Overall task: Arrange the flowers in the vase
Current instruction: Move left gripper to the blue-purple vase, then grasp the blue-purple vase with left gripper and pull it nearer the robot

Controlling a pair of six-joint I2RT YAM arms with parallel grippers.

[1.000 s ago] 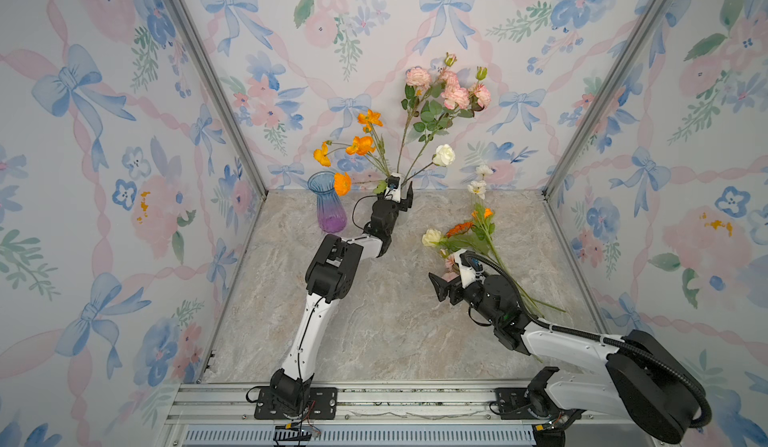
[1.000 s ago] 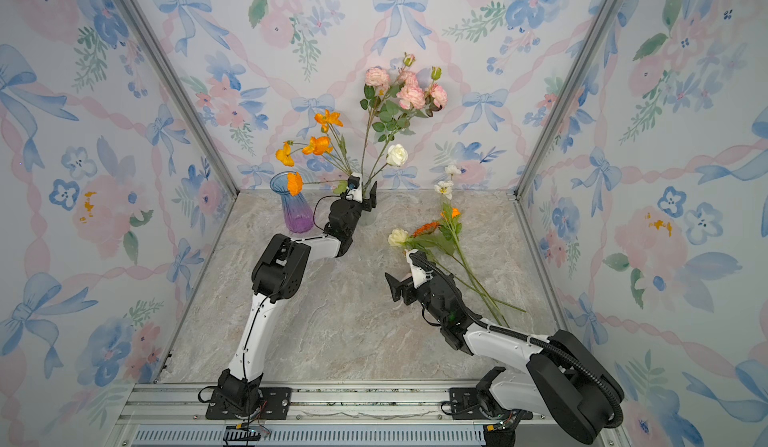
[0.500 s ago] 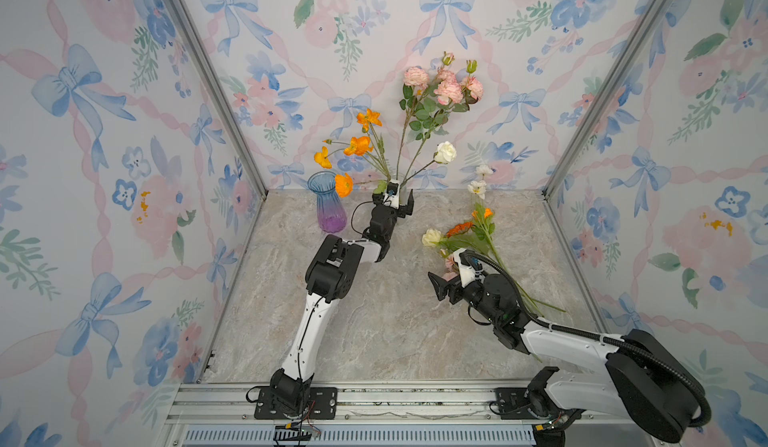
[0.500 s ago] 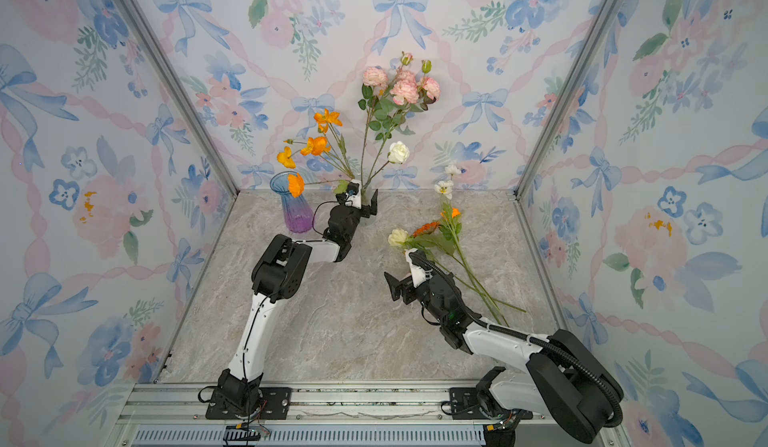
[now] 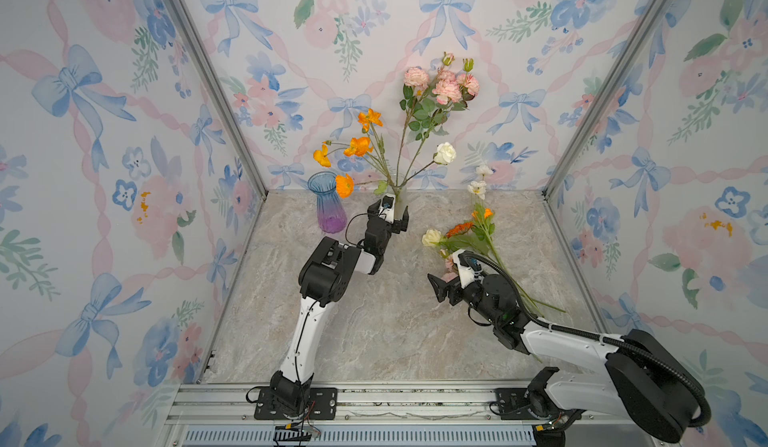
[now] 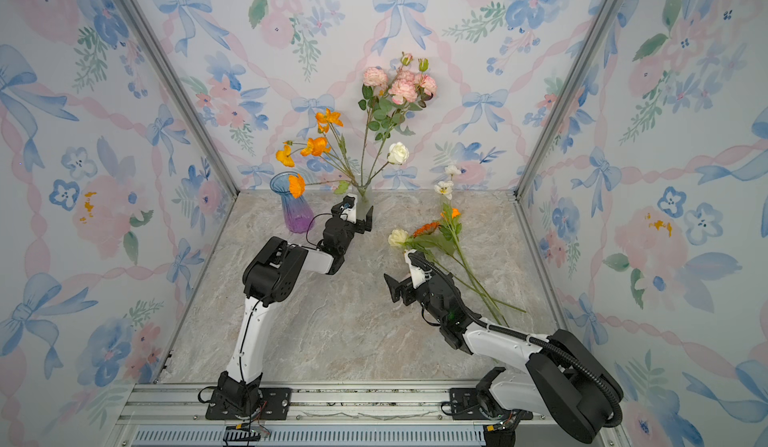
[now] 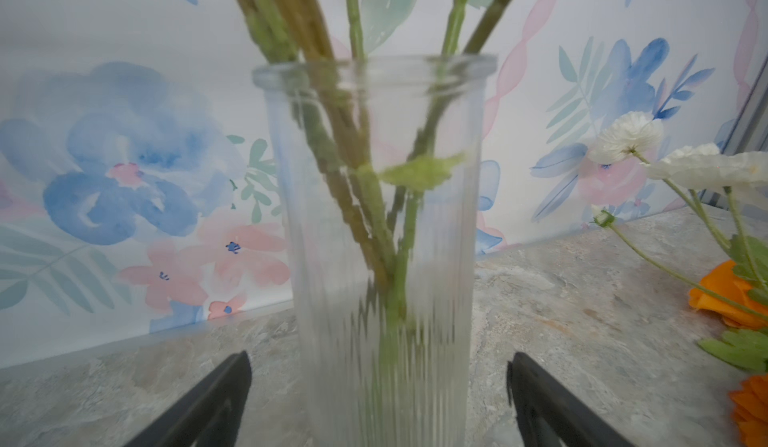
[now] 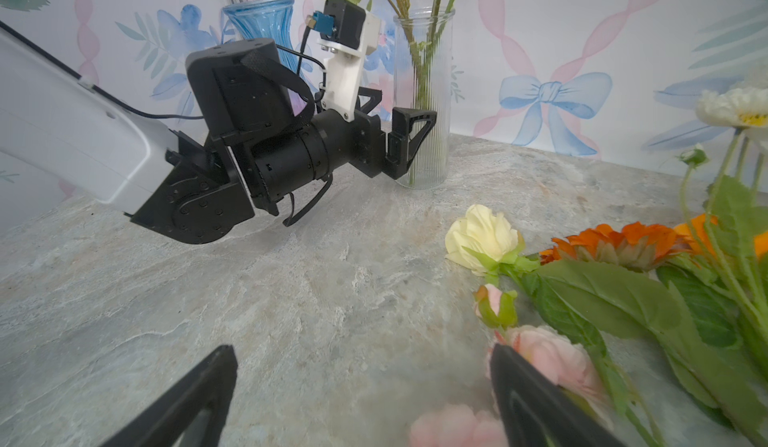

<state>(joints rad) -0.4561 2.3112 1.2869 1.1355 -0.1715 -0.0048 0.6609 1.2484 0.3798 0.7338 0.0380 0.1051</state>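
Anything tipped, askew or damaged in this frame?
Nothing is tipped or broken. The clear vase stands upright, its stems fanned wide. One orange bloom droops low beside the blue vase, which looks empty. A loose bunch of flowers lies on the table.

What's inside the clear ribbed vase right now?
Several green flower stems and one small leaf stand inside the clear vase. Its ribbed glass smears their lower ends, so an exact stem count cannot be told.
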